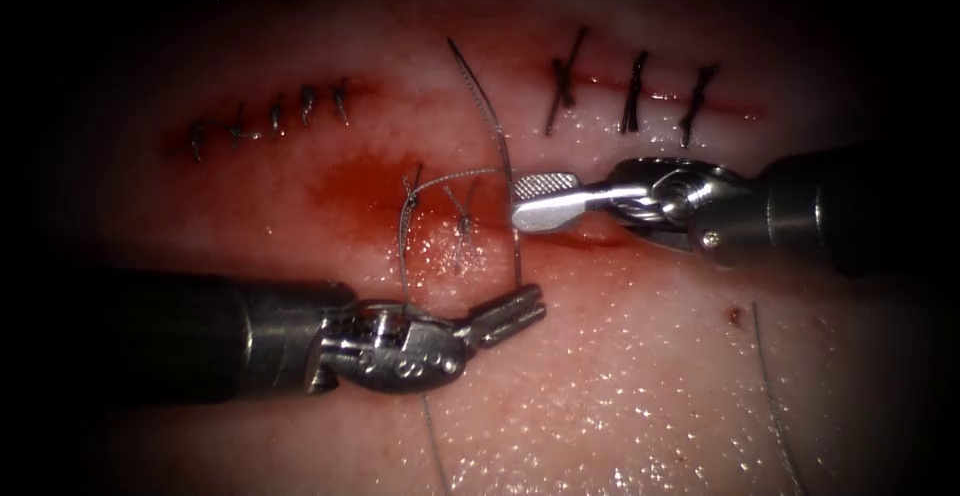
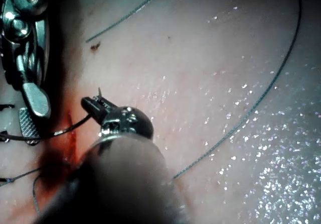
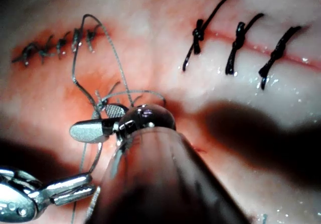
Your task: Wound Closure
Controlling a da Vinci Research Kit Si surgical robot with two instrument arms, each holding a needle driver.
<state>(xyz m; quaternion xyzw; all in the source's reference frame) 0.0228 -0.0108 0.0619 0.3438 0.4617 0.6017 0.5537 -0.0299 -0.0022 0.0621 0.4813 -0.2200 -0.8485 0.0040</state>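
Jaws of the left tool [image 1: 515,311] clamped on the needle [image 1: 505,171] just below the cut [image 1: 590,241]. Right tool [image 1: 545,201] jaws spread wide, holding nothing, one blade touching the needle beside the red fluid [image 1: 365,191]. Needle spotted. Finished stitches [image 1: 630,91] sit on the tissue [image 1: 600,386] above.

Left tool [image 1: 510,314] below right tool [image 1: 545,201].

thread [image 1: 775,406] cut off at edge | needle visible
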